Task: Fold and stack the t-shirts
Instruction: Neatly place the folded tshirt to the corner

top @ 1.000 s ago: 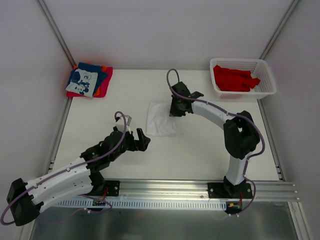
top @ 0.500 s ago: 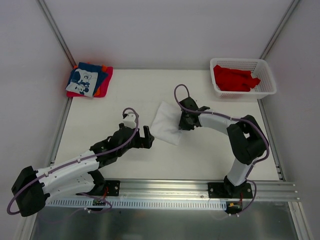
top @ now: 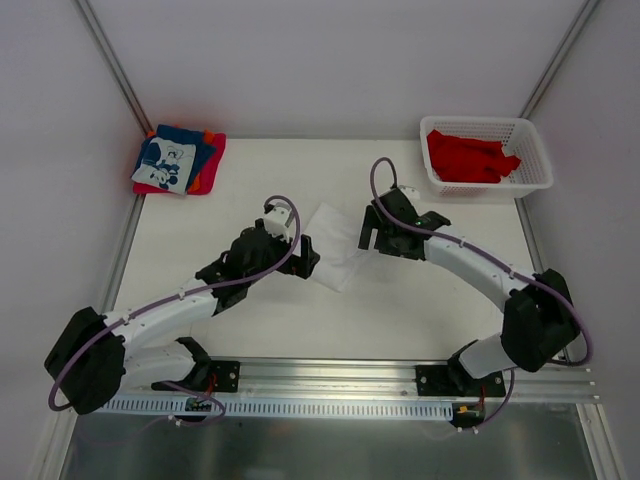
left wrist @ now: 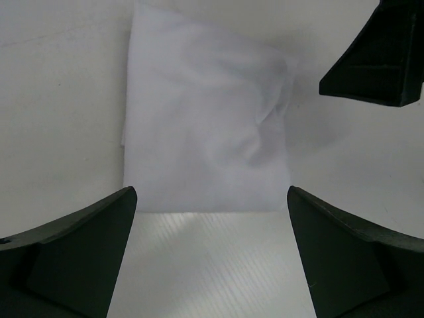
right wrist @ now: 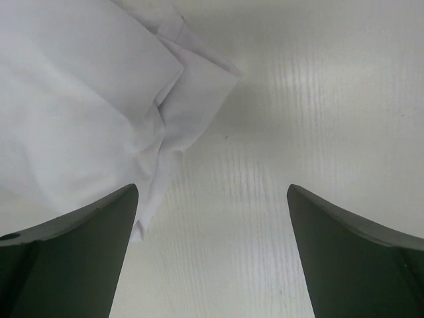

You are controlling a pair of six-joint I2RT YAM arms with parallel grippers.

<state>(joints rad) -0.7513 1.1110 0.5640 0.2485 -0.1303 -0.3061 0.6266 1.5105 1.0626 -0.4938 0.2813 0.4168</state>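
Note:
A folded white t-shirt point(top: 336, 250) lies flat mid-table, its edges slightly rumpled. My left gripper point(top: 303, 257) sits just left of it, open, with the shirt's near edge point(left wrist: 205, 132) just ahead of its fingers and bare table between them point(left wrist: 212, 258). On the shirt's right side is my right gripper point(top: 371, 233), open and empty point(right wrist: 212, 258); the shirt's crumpled corner point(right wrist: 86, 93) lies beside its left finger. A stack of folded t-shirts point(top: 178, 161), blue with white print on red and orange, rests at the back left. Red t-shirts point(top: 468, 157) fill the basket.
The white lattice basket point(top: 538, 160) stands at the back right corner. Metal frame posts run along both sides of the table. The right gripper's finger point(left wrist: 377, 59) shows at the top right of the left wrist view.
The right gripper has opened and let go of the white t-shirt after dragging it slightly nearer and to the right. My left arm has swung in to the shirt's left edge.

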